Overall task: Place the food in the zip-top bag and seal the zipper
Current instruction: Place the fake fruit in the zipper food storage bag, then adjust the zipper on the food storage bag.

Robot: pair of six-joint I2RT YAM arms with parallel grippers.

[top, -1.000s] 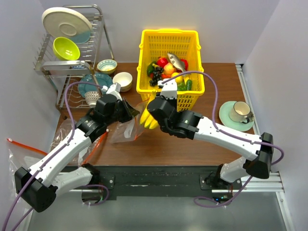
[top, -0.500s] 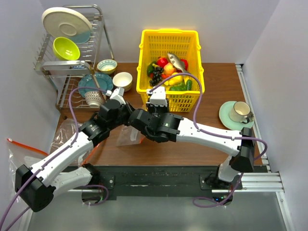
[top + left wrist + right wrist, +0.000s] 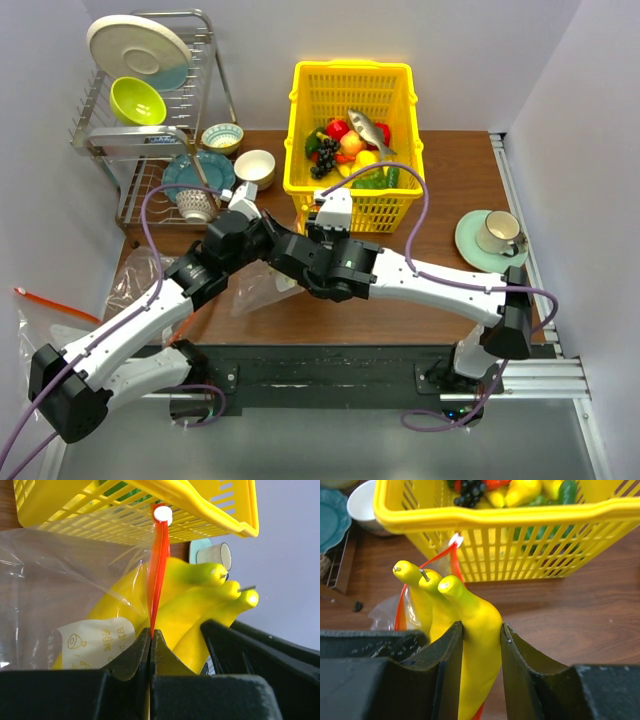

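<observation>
My left gripper (image 3: 151, 632) is shut on the orange-red zipper (image 3: 157, 565) of the clear zip-top bag (image 3: 60, 570) and holds the mouth up in front of the yellow basket (image 3: 125, 510). My right gripper (image 3: 481, 630) is shut on the yellow banana bunch (image 3: 470, 615) and holds it at the bag's mouth, against the zipper (image 3: 400, 610). The bunch also shows in the left wrist view (image 3: 200, 600), partly behind the plastic. In the top view both grippers (image 3: 262, 238) (image 3: 287, 250) meet over the bag (image 3: 255, 288), and the bunch is hidden. More toy food (image 3: 350, 145) lies in the basket (image 3: 352, 75).
A dish rack (image 3: 150, 110) with a plate and a green bowl stands at the back left, with small bowls (image 3: 255, 165) and a teal plate (image 3: 190, 172) beside it. A cup on a green saucer (image 3: 497, 235) sits at the right. Another clear bag (image 3: 40, 310) hangs off the left edge.
My right gripper has carried the banana bunch left to the bag's mouth, where the arm now hides it from above. My left gripper shifted slightly right, still holding the zipper.
</observation>
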